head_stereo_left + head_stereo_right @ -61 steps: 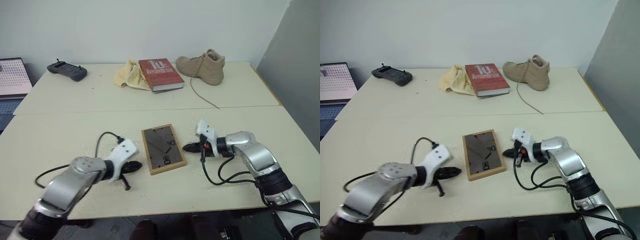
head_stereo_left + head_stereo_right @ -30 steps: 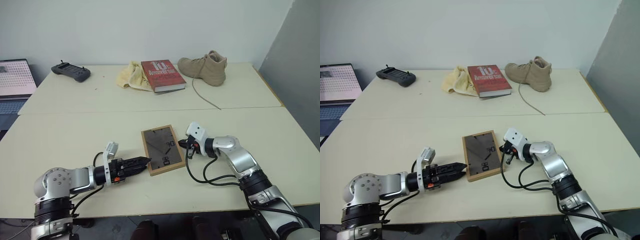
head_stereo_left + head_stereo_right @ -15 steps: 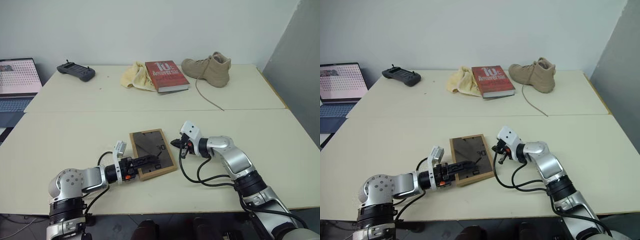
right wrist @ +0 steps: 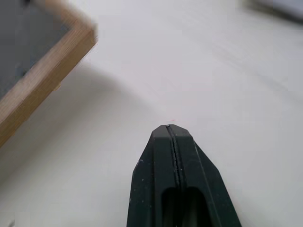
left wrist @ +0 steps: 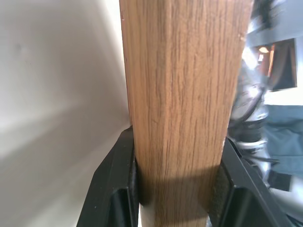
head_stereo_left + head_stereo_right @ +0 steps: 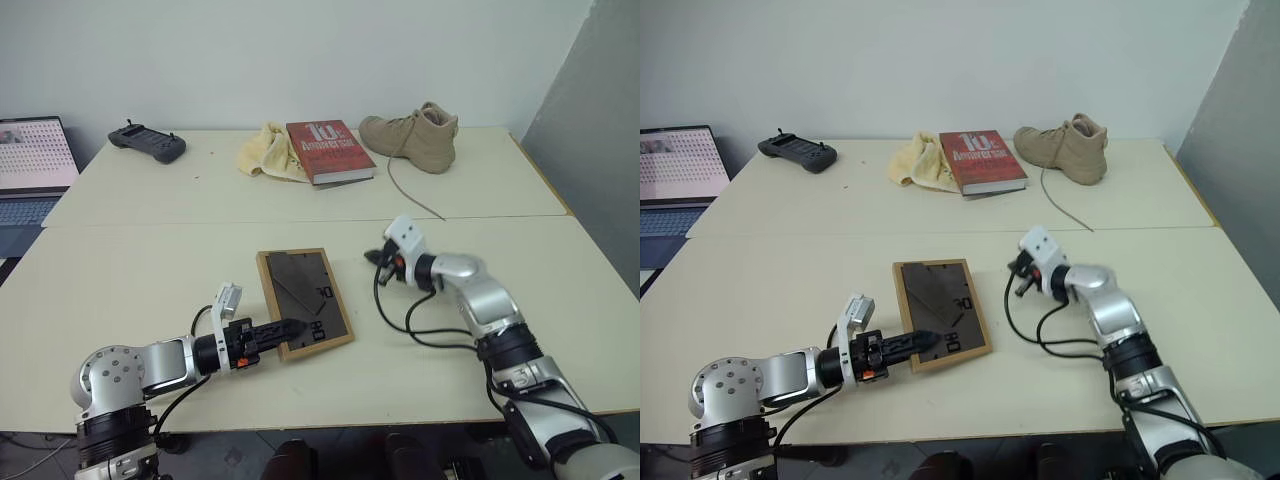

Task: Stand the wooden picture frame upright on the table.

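Left pincer (image 6: 287,329) clamps the wooden picture frame (image 6: 303,300) on the cream table (image 6: 150,270); right pincer (image 6: 378,257) together.

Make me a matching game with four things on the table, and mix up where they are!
Things:
1. frame
2. boot
3. book
4. controller

Places:
A. far left of the table
B. far right
C. near edge, in the left claw
D. beside the yellow cloth

Pairs: 1-C, 2-B, 3-D, 4-A
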